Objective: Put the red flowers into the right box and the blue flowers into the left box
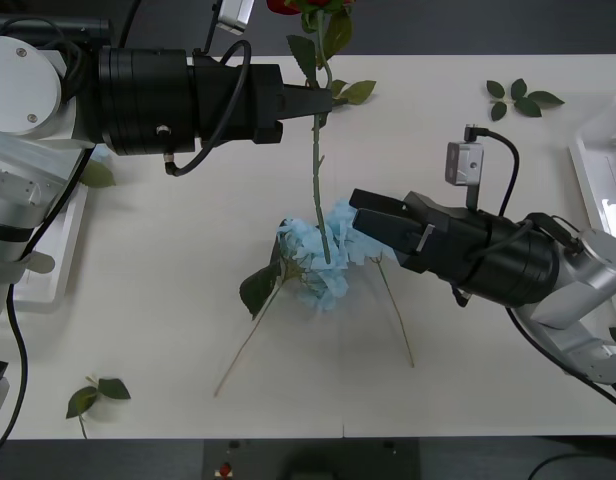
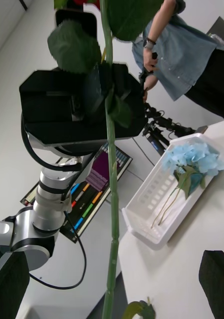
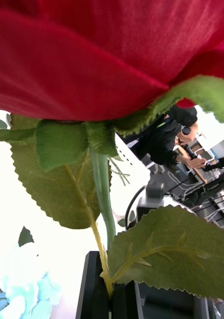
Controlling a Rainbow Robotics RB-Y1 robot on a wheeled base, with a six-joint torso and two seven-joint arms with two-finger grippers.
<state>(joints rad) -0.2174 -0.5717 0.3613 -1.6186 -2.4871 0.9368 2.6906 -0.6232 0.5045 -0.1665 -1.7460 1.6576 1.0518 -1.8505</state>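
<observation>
My left gripper [image 1: 321, 104] is shut on the green stem of a red flower [image 1: 316, 160], held upright above the table's middle. In the left wrist view its red head [image 3: 112, 50] looms large over the leaves. The stem's lower end hangs over a heap of blue flowers [image 1: 318, 262] lying on the table. My right gripper [image 1: 355, 209] stands open just right of that heap, the stem [image 2: 111, 224] just ahead of its black fingers [image 2: 216, 276]. The left box [image 2: 157, 209] holds one blue flower [image 2: 194, 159]. The right box [image 1: 596, 165] sits at the right edge.
Loose leaf sprigs lie at the back right [image 1: 518, 100], the front left [image 1: 96, 393] and by the left arm [image 1: 94, 175]. Thin stems [image 1: 393, 312] trail from the heap toward the table's front edge. A person [image 2: 186, 55] stands beyond the table.
</observation>
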